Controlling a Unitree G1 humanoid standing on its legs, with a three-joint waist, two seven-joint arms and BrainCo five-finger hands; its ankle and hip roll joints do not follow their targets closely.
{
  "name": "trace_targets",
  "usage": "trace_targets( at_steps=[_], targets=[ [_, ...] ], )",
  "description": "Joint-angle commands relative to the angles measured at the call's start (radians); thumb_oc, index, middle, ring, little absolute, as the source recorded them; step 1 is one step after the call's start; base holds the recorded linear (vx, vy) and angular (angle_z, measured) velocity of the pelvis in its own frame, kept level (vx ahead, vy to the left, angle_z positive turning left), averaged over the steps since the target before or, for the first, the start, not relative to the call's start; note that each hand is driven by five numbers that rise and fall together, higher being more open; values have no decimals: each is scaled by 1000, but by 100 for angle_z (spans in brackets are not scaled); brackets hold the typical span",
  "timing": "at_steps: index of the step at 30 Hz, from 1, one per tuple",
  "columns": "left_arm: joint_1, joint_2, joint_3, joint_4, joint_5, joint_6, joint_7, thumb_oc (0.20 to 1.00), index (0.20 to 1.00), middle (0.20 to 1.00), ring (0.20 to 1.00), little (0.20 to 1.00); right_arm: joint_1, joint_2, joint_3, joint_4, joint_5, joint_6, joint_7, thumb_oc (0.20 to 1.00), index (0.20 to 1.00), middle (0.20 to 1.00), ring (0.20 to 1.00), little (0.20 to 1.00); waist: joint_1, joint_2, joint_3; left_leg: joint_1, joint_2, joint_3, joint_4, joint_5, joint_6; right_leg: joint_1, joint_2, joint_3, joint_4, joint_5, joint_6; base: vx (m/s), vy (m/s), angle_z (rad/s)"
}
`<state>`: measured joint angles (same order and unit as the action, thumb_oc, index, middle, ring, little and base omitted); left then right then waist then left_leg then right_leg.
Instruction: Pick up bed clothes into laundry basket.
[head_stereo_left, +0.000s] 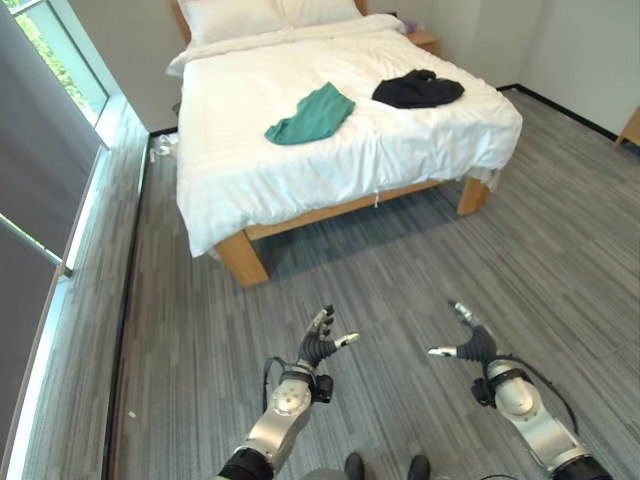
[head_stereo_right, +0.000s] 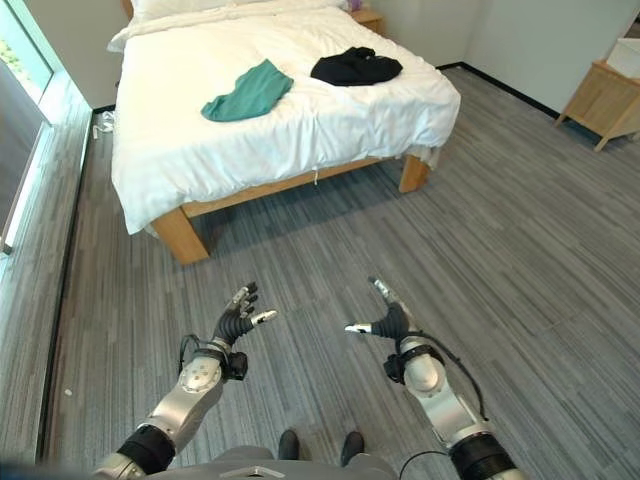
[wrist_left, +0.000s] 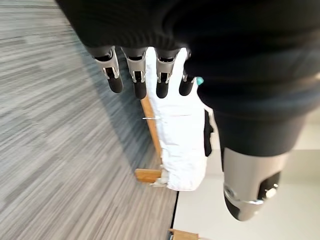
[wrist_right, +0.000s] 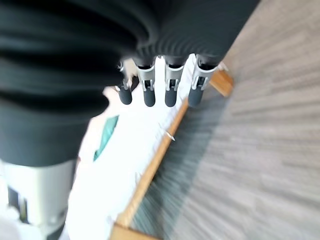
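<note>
A green garment (head_stereo_left: 310, 113) lies crumpled near the middle of the white bed (head_stereo_left: 250, 150). To its right, toward the bed's far side, sits a black garment (head_stereo_left: 418, 89). Both hands hover over the grey floor, well short of the bed. My left hand (head_stereo_left: 320, 345) is open, fingers relaxed and holding nothing; its own wrist view shows its fingers (wrist_left: 137, 75) straight, with the bed (wrist_left: 180, 135) beyond. My right hand (head_stereo_left: 470, 343) is also open and empty, its fingers (wrist_right: 157, 87) straight in its own view, the green garment (wrist_right: 105, 137) visible past them.
The bed stands on wooden legs (head_stereo_left: 243, 258) against the far wall, with pillows (head_stereo_left: 235, 17) at its head. A window wall (head_stereo_left: 50, 150) runs along the left. A wooden cabinet (head_stereo_right: 605, 100) stands at the far right. Grey plank floor (head_stereo_left: 400, 260) lies between me and the bed.
</note>
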<state>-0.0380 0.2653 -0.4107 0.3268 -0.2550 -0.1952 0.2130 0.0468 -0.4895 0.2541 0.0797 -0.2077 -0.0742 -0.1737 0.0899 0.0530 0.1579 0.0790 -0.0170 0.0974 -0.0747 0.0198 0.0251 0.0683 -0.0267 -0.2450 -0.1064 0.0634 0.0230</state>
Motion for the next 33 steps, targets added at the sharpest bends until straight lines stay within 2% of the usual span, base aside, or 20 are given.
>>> trace_targets(
  at_steps=[1,5,6,9,12,15,16,17,18,19,21,23,24,25,26,27,29,31,32,33],
  targets=[
    [-53,23,28,-78,53,-74,6,1000,1000,1000,1000,1000,-9,-7,-37,-177,-73,-74,-30,1000,1000,1000,1000,1000,32,-29,-1,31,49,-101,-13,-83,-72,94,-62,-16,19,-103,85,0,0,0],
    [-41,22,21,-120,49,-79,15,1000,1000,1000,1000,1000,29,30,-16,-256,-56,-83,-16,1000,1000,1000,1000,1000,34,-30,-1,29,54,-103,-13,-78,-75,92,-58,-16,19,-103,83,-11,-38,-1],
    [-56,7,6,-86,67,-77,30,1000,1000,1000,1000,1000,47,38,13,-171,-44,-86,-37,1000,1000,1000,1000,1000,31,-31,7,22,56,-113,-13,-68,-78,90,-52,-16,19,-106,79,-30,-48,7],
    [-72,5,-5,-85,79,-77,42,1000,1000,1000,1000,1000,46,37,28,-158,-48,-79,-46,1000,1000,1000,1000,1000,29,-32,15,13,58,-124,-13,-60,-81,87,-46,-14,19,-111,74,-49,-74,10],
    [-117,10,-30,-112,73,-86,76,1000,1000,1000,1000,1000,21,40,58,-112,-28,-76,-69,1000,1000,1000,1000,1000,13,-39,36,-8,71,-162,-4,-47,-89,79,-18,-4,19,-127,50,-26,-120,33],
    [-116,8,-32,-118,56,-90,68,1000,1000,1000,1000,1000,11,31,76,-96,-3,-82,-63,1000,1000,1000,1000,1000,9,-42,64,-34,79,-144,120,-81,-94,87,-9,15,19,-136,35,-45,-136,5],
    [-130,-4,-58,-109,42,-89,67,1000,1000,1000,1000,1000,-5,14,106,-102,18,-93,-55,1000,1000,1000,1000,1000,20,-37,123,-151,91,-138,361,23,-119,111,0,39,19,-134,17,-71,-184,-12],
    [-144,-12,-70,-100,41,-85,71,1000,1000,1000,1000,1000,-25,6,126,-93,19,-88,-52,1000,1000,1000,1000,1000,29,-29,147,-221,93,-150,476,91,-128,119,7,40,19,-133,8,-78,-183,-6],
    [-147,-13,-69,-99,41,-86,72,1000,1000,1000,1000,1000,-28,6,126,-92,19,-89,-52,1000,1000,1000,1000,1000,27,-26,148,-230,95,-154,489,87,-129,117,11,38,19,-132,7,21,-161,-29],
    [-155,-36,-77,-76,23,-85,78,1000,1000,1000,1000,1000,-57,3,156,-63,26,-76,-51,1000,1000,1000,1000,1000,39,-33,160,-326,86,-124,605,88,-101,123,13,52,19,-144,-6,73,-143,-50],
    [-140,-64,-80,-57,-7,-82,81,1000,1000,1000,1000,1000,-90,15,183,-33,31,-67,-49,1000,1000,1000,1000,1000,52,-33,158,-379,45,-91,559,34,-80,127,24,76,19,-163,-6,187,-105,-76],
    [-118,-72,-80,-50,-13,-84,73,1000,1000,1000,1000,1000,-121,30,207,-10,35,-65,-44,1000,1000,1000,1000,1000,73,-28,146,-383,13,-55,432,6,-63,135,38,109,19,-186,2,240,-9,-64],
    [-117,-71,-80,-50,-13,-84,73,1000,1000,1000,1000,1000,-122,31,208,-8,35,-66,-45,1000,1000,1000,1000,1000,80,-33,148,-371,11,-45,419,8,-61,138,31,116,19,-187,4,257,7,-86],
    [-109,-79,-80,-44,-18,-83,69,1000,1000,1000,1000,1000,-143,41,221,12,33,-63,-45,1000,1000,1000,1000,1000,86,-22,135,-363,4,-31,328,13,-57,144,47,125,19,-196,6,327,13,-104],
    [-107,-88,-76,-26,-16,-80,72,1000,1000,1000,1000,1000,-161,50,236,27,35,-65,-42,1000,1000,1000,1000,1000,95,-13,128,-332,-1,9,192,54,-60,160,59,145,19,-213,11,588,37,-82],
    [-110,-100,-73,-11,-6,-81,74,1000,1000,1000,1000,1000,-189,63,255,48,30,-64,-33,1000,1000,1000,1000,1000,95,4,115,-331,3,87,52,89,-65,188,76,155,19,-238,17,455,37,-53],
    [-112,-105,-70,-10,-1,-84,75,1000,1000,1000,1000,1000,-209,71,267,66,19,-64,-34,1000,1000,1000,1000,1000,100,4,114,-330,0,131,5,95,-64,204,75,163,19,-248,22,296,28,-36],
    [-112,-105,-70,-10,-1,-84,75,1000,1000,1000,1000,1000,-209,71,267,66,19,-64,-34,1000,1000,1000,1000,1000,100,4,115,-330,0,132,5,95,-64,204,74,163,19,-248,22,343,48,-50],
    [-89,-98,-48,-27,-9,-94,82,1000,1000,1000,1000,1000,-251,100,304,88,-11,-60,-15,1000,1000,1000,1000,1000,117,-2,94,-332,2,166,-13,94,-36,252,83,179,19,-265,35,532,85,-31],
    [-89,-96,-46,-29,-9,-93,81,1000,1000,1000,1000,1000,-253,103,306,91,-11,-61,-16,1000,1000,1000,1000,1000,127,-2,94,-331,8,175,-13,93,-37,249,83,190,19,-262,34,1083,138,-27]
  ],
)
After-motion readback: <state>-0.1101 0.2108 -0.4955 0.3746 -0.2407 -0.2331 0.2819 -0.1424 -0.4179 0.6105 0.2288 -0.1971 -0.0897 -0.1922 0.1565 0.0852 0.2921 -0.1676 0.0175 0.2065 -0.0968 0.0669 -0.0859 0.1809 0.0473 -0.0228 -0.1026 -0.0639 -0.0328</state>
